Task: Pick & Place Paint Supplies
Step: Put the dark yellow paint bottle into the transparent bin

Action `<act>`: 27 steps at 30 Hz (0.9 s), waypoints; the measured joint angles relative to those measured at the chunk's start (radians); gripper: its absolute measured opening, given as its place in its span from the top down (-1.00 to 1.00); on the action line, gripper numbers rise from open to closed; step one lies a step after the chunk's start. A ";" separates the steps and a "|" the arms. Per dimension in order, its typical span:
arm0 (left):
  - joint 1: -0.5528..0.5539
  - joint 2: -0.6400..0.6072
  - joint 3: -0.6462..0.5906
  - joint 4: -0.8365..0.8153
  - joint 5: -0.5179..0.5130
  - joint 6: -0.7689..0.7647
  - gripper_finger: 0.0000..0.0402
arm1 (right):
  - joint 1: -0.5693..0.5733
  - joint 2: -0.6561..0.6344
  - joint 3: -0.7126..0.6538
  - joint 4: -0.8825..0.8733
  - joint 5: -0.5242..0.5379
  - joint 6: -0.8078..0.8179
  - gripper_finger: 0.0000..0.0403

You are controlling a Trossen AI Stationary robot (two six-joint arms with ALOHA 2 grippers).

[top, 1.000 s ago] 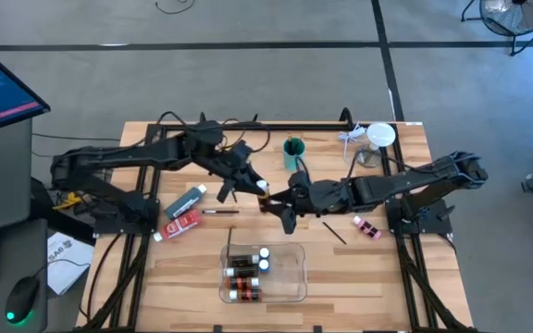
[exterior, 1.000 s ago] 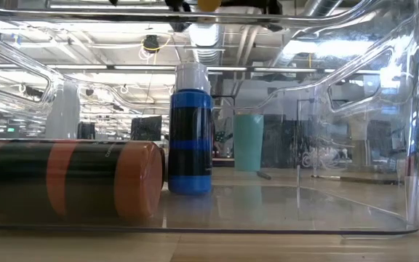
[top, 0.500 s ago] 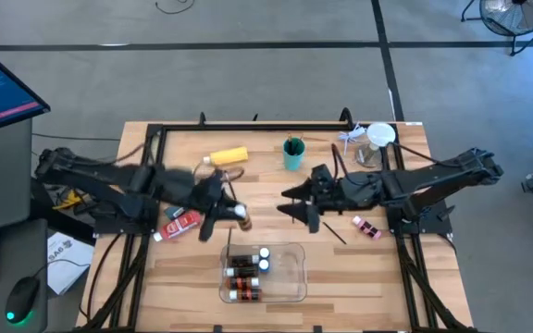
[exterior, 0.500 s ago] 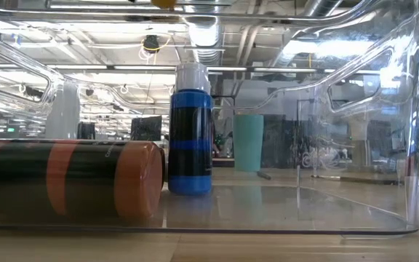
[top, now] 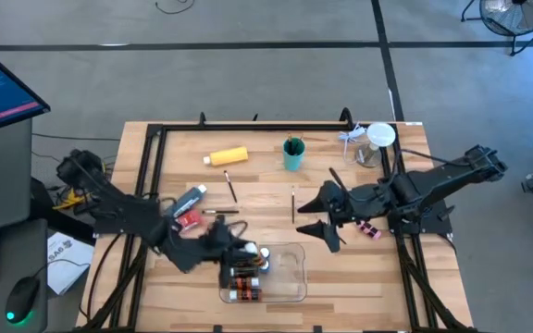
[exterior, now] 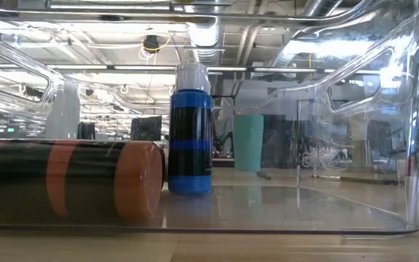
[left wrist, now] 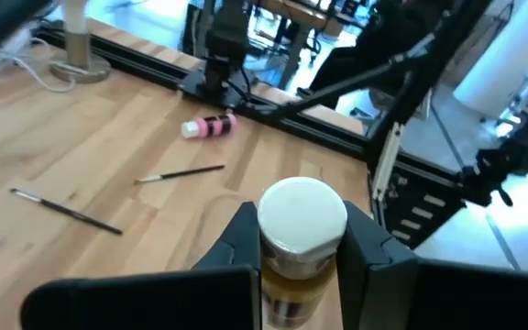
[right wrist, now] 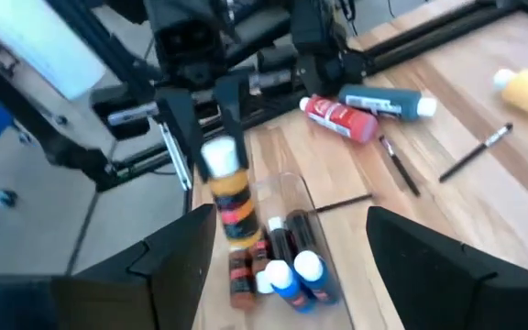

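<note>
My left gripper (top: 245, 248) is shut on a small brown-and-orange paint bottle with a white cap (left wrist: 302, 216) and holds it over the clear tray (top: 290, 277). The tray holds several small bottles. One orange-and-black bottle (exterior: 64, 179) lies on its side and a blue one (exterior: 190, 131) stands upright. My right gripper (top: 318, 218) stands open with nothing in it, right of the tray. On the table lie a yellow bottle (top: 227, 156), a red tube (top: 185, 220), a blue tube (top: 190, 199), a pink bottle (top: 368, 228) and loose brushes (top: 231, 189). My left gripper pinches the bottle's upper part, just under the white cap (left wrist: 293, 266), between its two fingers (left wrist: 367, 246). The fingers come from the table's left, slanting slightly down. The bottle stands roughly upright, cap up, its body (right wrist: 232, 206) hanging clear above the tray.
A teal cup (top: 292, 154) with brushes stands at the far middle, and a clear cup (top: 378, 139) and white clutter sit at the far right. A black frame rail (top: 248, 127) runs along the far edge. A loose brush lies on the wood between tray and cup.
My left gripper has swung from the middle of the table toward the near edge, carrying the white-capped bottle down a little, still well above the tray. My right gripper has drawn back from the middle toward the table's right edge and risen a little.
</note>
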 joint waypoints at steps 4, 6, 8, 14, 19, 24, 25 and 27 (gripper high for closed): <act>-0.032 0.069 0.044 0.004 0.001 0.002 0.85 | 0.042 0.008 0.000 0.028 0.067 -0.077 -0.37; -0.065 0.082 0.055 0.006 -0.016 0.026 0.85 | 0.068 0.008 -0.006 0.063 0.143 -0.098 -0.37; -0.102 0.082 0.055 0.000 -0.049 0.045 0.85 | 0.099 0.015 -0.043 0.167 0.256 -0.108 -0.37; -0.218 0.109 0.059 -0.008 -0.289 -0.012 0.85 | 0.196 0.047 -0.241 0.585 0.459 -0.140 -0.37; -0.233 0.218 0.108 -0.015 -0.411 -0.111 0.85 | 0.217 0.086 -0.328 0.684 0.469 -0.085 -0.37; -0.206 0.362 0.228 -0.012 -0.473 -0.107 0.85 | 0.216 0.119 -0.368 0.643 0.454 -0.076 -0.37; -0.199 0.387 0.252 -0.012 -0.473 -0.107 0.85 | 0.218 0.119 -0.372 0.623 0.453 -0.078 -0.37; -0.186 0.436 0.298 -0.016 -0.480 -0.107 0.85 | 0.222 0.119 -0.380 0.600 0.449 -0.078 -0.37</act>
